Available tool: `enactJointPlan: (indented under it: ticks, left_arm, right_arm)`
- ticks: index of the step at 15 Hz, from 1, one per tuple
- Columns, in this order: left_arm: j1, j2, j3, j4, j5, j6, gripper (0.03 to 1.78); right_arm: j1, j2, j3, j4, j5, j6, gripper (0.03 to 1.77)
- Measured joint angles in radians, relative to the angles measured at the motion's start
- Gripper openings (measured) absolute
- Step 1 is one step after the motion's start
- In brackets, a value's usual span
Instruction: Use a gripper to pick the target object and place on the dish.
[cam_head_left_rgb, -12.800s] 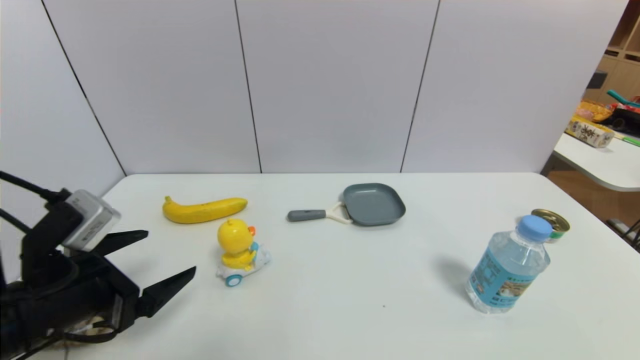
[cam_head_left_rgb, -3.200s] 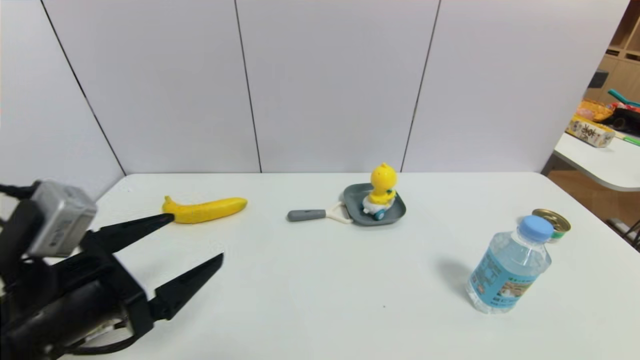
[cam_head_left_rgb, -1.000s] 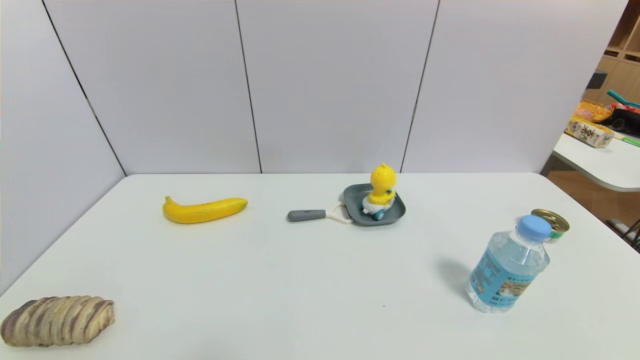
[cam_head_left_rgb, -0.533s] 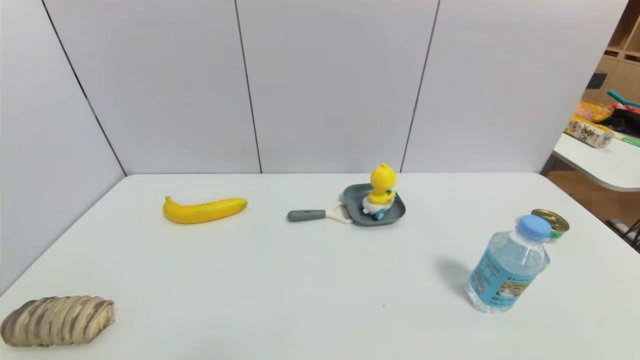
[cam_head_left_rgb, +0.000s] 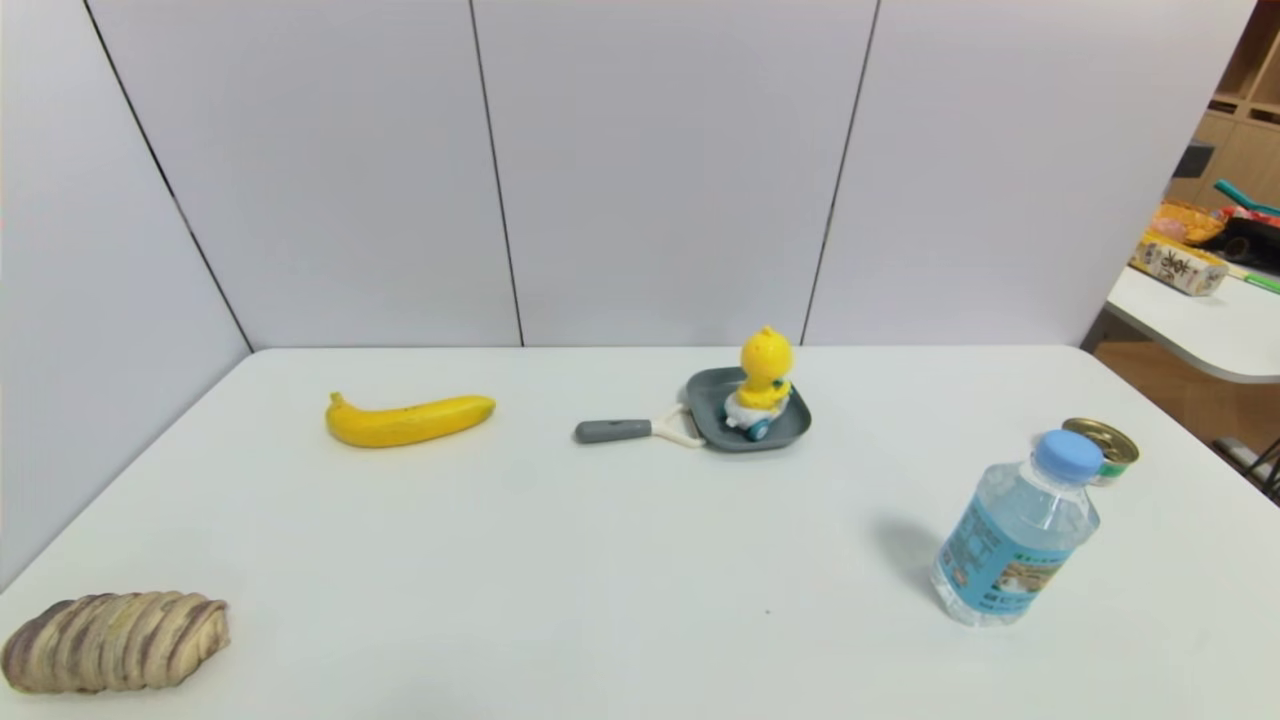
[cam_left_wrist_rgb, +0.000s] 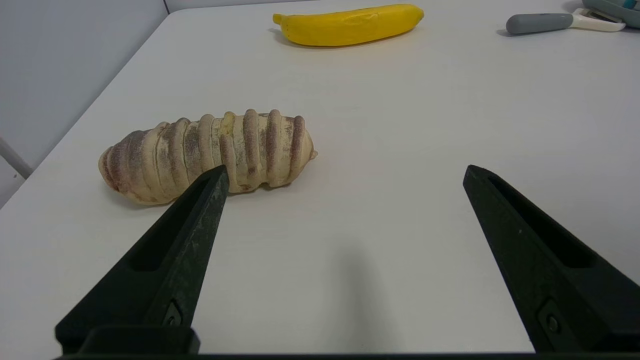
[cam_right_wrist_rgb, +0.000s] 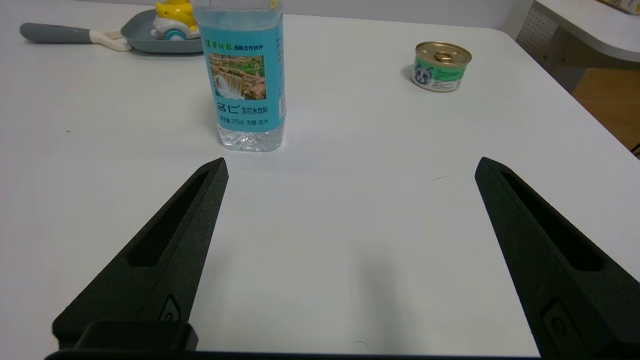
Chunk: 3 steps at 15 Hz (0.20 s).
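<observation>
right end effector (cam_right_wrist_rgb: 347, 165) in front of "375ml" bottle (cam_right_wrist_rgb: 243, 75)

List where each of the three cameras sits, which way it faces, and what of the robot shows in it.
Head view: high on the robot, looking down the table at duck in pan; no arm shows.
Left wrist view: behind the open left tool, facing bread and banana.
Right wrist view: behind the open right tool, facing bottle and can.
Shared: wrist views both catch the pan's handle.
</observation>
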Motion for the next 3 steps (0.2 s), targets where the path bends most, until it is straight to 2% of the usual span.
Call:
enactJointPlan:
  ticks: [3]
  left_arm:
    - [0.0,0.0,0.0,0.0,0.0,0.0,1.69]
  right_arm:
    - [0.0,0.0,0.0,0.001,0.0,-0.003,1.71]
